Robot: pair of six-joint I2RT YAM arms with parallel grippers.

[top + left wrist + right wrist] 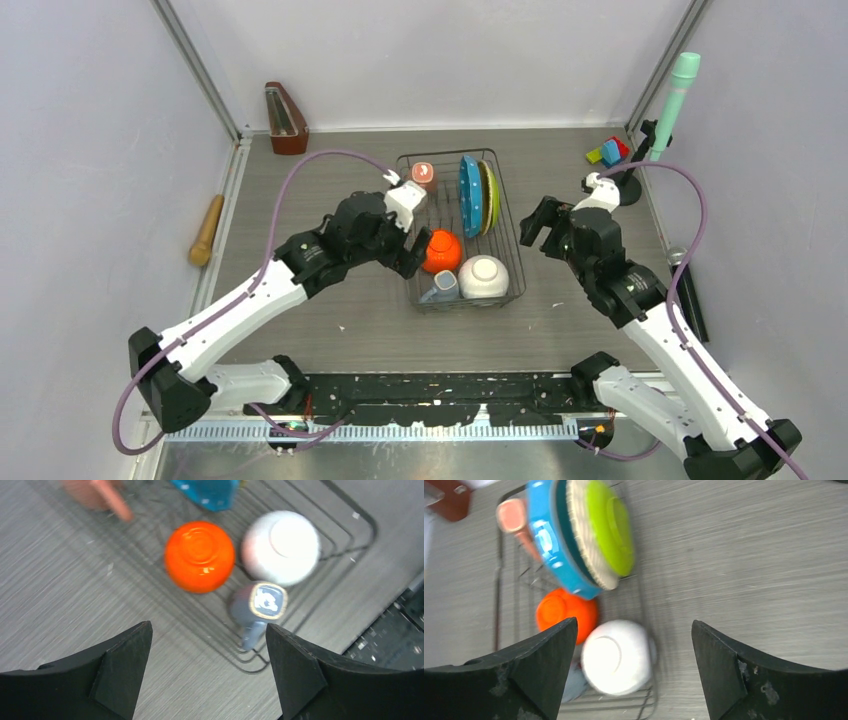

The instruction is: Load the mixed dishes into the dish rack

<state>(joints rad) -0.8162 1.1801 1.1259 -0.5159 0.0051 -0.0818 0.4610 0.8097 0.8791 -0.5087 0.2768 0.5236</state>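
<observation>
The grey wood-grain table [560,300] carries a dark wire dish rack [447,205] at its middle, a wooden rolling pin [207,230] at left, and a brown wedge-shaped box [285,118] and coloured blocks [609,152] at the back.

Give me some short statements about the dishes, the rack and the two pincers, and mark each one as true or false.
1. The orange bowl is upside down inside the rack. True.
2. The white bowl sits on the table outside the rack. False: it is inside the rack, next to the orange bowl.
3. The blue plate and the green plate stand on edge in the rack. True.
4. The left pincer is shut on the grey-blue mug. False: it is open and empty; the mug is in the rack.
5. The rolling pin lies in the rack. False: it lies on the table, left of the rack.
6. The right pincer is open. True.
</observation>
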